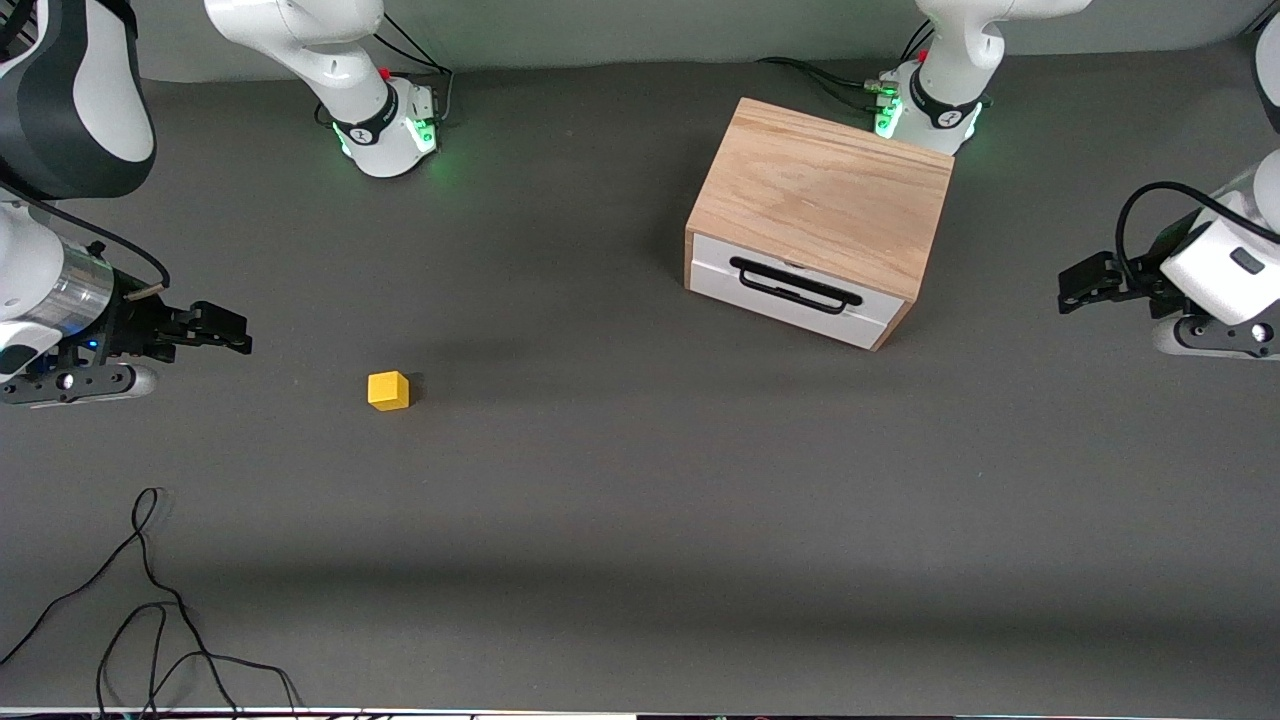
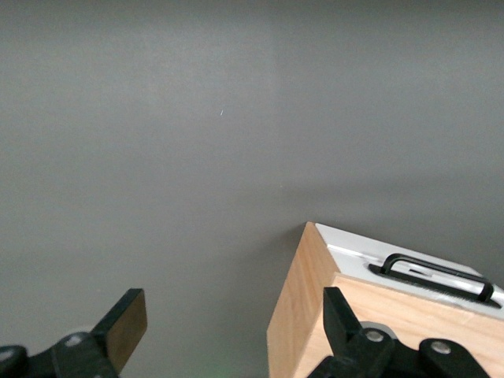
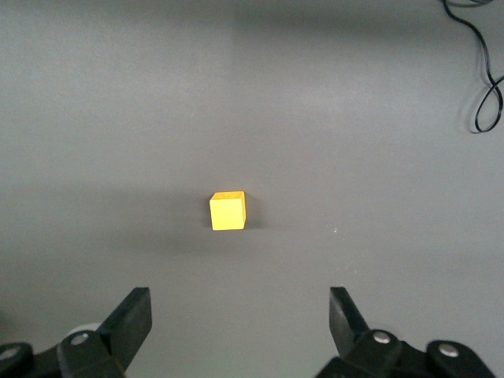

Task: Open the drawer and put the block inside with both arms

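The light oak cabinet [image 1: 825,190] stands toward the left arm's end of the table. Its drawer [image 1: 800,295] is shut, with a white front and a black bar handle [image 1: 795,285]. The small yellow block [image 1: 388,390] sits on the grey table toward the right arm's end. My right gripper [image 1: 238,332] is open and empty, above the table beside the block, which shows between its fingers in the right wrist view [image 3: 227,211]. My left gripper [image 1: 1066,287] is open and empty, beside the cabinet. The left wrist view shows the cabinet [image 2: 303,315] and the handle [image 2: 437,276].
A loose black cable [image 1: 150,600] lies on the table near the front camera at the right arm's end, and also shows in the right wrist view [image 3: 484,87]. The arms' green-lit bases [image 1: 385,125] stand along the table's edge farthest from the front camera.
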Tool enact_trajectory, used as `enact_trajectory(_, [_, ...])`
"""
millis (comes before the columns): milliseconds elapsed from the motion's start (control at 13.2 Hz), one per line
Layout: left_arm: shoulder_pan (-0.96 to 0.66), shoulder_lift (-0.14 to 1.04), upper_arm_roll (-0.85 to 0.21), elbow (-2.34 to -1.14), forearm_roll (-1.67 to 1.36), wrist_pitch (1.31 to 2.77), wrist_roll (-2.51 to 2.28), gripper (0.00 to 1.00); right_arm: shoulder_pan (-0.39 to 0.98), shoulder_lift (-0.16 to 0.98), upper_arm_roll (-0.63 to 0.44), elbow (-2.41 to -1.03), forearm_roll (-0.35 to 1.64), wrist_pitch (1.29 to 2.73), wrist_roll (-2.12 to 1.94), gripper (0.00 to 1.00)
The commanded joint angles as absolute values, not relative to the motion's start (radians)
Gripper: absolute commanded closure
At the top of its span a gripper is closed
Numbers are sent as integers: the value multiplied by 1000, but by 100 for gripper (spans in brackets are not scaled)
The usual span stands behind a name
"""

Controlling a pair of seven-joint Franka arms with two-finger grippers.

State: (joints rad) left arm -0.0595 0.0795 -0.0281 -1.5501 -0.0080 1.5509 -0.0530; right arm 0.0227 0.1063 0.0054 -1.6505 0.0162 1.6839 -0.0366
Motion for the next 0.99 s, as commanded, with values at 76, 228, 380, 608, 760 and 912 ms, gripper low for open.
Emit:
enact_trajectory(76, [-184,66,-26,-1554,-8,1549,-329,0,26,94,3,-1664,25,1686,-55,0])
enact_trajectory(228, [-265,67,-25,-1555,-8,1554,-542,0,26,100,3,-1664,25,1695,-55,0])
enact_trajectory(380, [-355,71,-25,-1562,-6,1562,-760,0,28,97,3,-1664,23,1695,-55,0])
enact_trajectory(608, [-477,90,-25,-1565,-2,1589,-1051,0,34,91,3,-1666,12,1695,-57,0])
enact_trajectory(760, [-523,101,-25,-1566,-3,1606,-1206,0,37,89,3,-1674,12,1695,-57,0])
enact_trajectory(912, [-554,104,-25,-1592,-5,1646,-1352,0,37,87,-2,-1674,12,1694,-99,0])
